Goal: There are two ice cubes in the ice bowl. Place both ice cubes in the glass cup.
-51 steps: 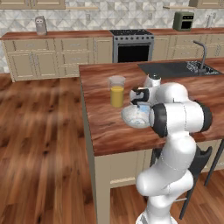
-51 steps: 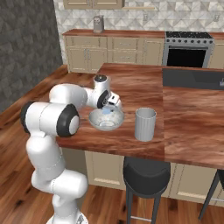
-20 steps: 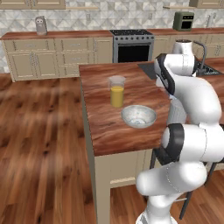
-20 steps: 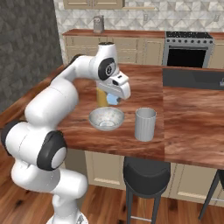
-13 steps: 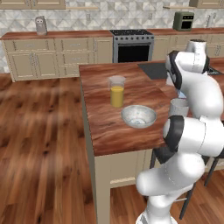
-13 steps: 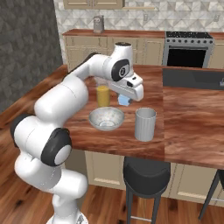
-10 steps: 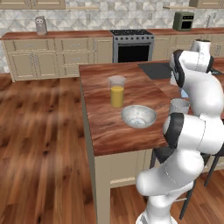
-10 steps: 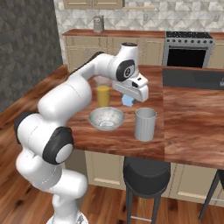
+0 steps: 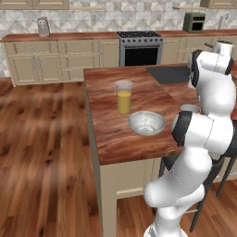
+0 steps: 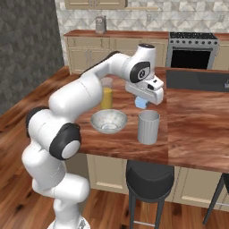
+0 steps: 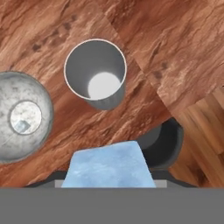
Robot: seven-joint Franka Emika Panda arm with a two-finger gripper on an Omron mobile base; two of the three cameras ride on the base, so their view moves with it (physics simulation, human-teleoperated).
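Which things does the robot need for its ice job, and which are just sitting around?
For the job:
- ice cube in the gripper
- other ice cube, in the bowl
- ice bowl
- empty glass cup
- gripper

Just sitting around:
- glass of orange juice
- stove
- black stool

Glossy wood counter [image 10: 192, 134]; frosted translucent ice cube [image 11: 108, 166].
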